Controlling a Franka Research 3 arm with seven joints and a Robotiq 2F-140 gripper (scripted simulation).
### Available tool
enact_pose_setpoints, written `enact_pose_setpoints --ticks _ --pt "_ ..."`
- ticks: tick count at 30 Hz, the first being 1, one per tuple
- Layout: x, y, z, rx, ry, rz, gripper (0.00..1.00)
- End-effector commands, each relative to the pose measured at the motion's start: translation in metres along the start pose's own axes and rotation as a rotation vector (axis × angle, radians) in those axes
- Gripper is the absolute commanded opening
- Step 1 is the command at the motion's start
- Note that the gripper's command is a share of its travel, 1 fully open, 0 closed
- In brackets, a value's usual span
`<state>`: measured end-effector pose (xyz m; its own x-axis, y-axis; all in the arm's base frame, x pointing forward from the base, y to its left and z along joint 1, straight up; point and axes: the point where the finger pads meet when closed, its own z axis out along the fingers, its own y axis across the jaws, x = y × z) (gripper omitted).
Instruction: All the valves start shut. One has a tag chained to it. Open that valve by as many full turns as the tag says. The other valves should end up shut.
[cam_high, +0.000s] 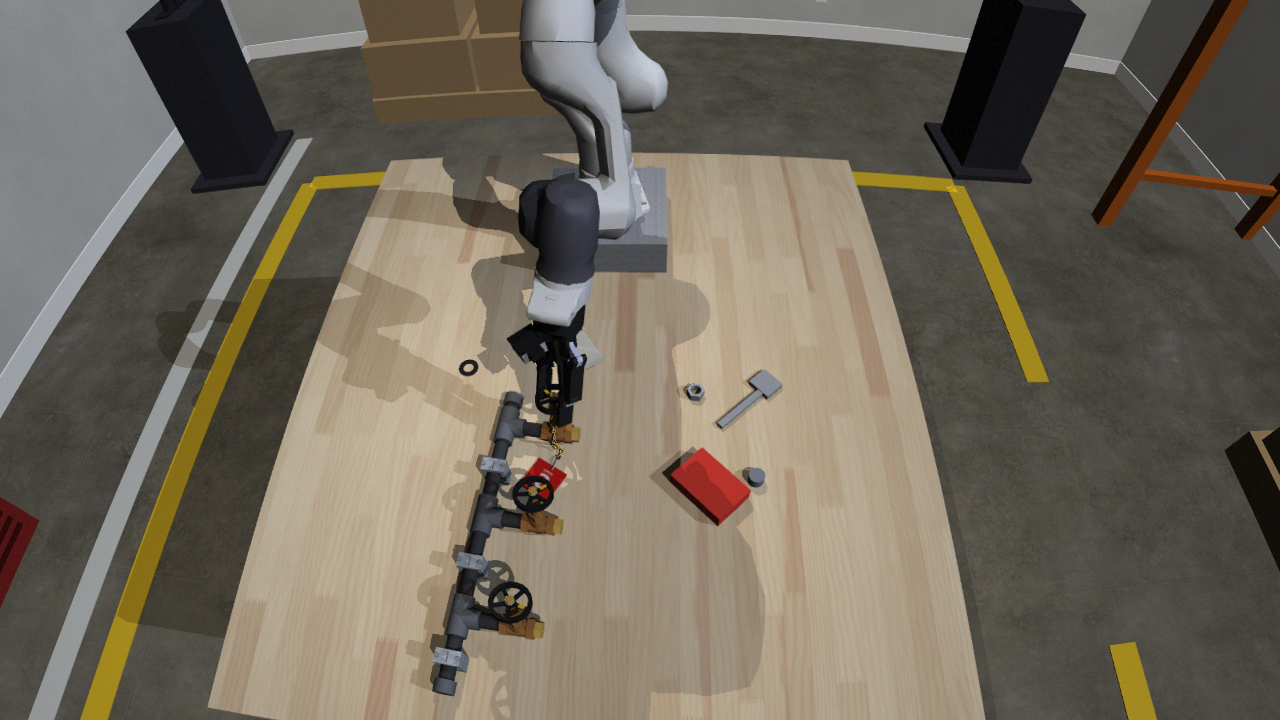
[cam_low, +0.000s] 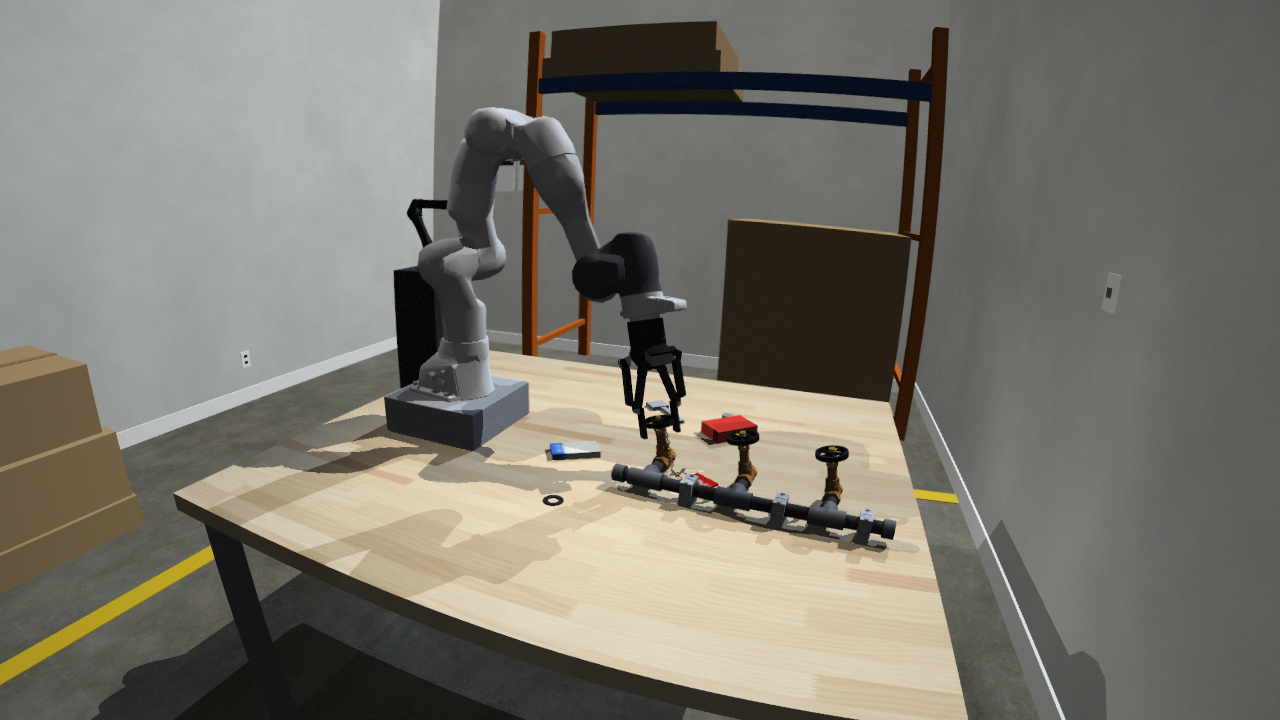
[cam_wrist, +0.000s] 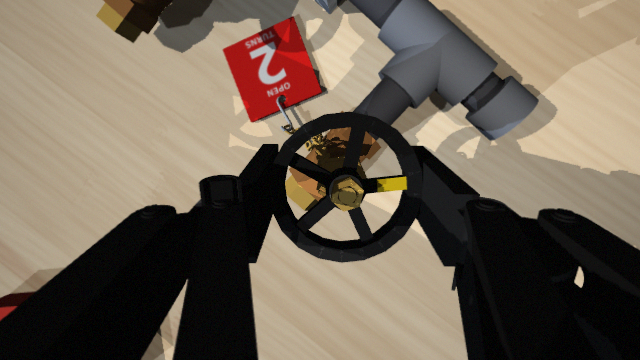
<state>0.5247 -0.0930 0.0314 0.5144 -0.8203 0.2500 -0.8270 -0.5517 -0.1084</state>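
A grey pipe (cam_high: 478, 528) lies on the wooden table with three brass valves, each with a black handwheel. My gripper (cam_wrist: 341, 169) is shut on the handwheel (cam_wrist: 348, 186) of the end valve nearest the robot base, with one finger on each side of the rim. One spoke of the handwheel is yellow and points right in the wrist view. A red tag (cam_wrist: 271, 69) reading "OPEN 2 TURNS" hangs by a chain from this valve. The gripper also shows in the top view (cam_high: 556, 400) and the exterior view (cam_low: 660, 413). The middle handwheel (cam_high: 538, 491) and far handwheel (cam_high: 515, 597) stand free.
A red block (cam_high: 709, 484), a small grey cylinder (cam_high: 754, 476), a grey hammer (cam_high: 750, 397) and a nut (cam_high: 691, 389) lie right of the pipe. A black ring (cam_high: 468, 362) lies to the left. A blue and grey flat piece (cam_low: 573, 450) lies near the robot base.
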Motion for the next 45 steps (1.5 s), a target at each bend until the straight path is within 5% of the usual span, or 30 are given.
enact_pose_setpoints --ticks 1,25,45 --pt "0.0006 0.0001 0.0008 0.023 -0.025 -0.277 0.10" --pt "0.0006 0.0001 0.0008 0.077 0.039 -0.983 0.10" --pt "0.0006 0.0001 0.0008 0.109 0.014 -1.458 0.10"
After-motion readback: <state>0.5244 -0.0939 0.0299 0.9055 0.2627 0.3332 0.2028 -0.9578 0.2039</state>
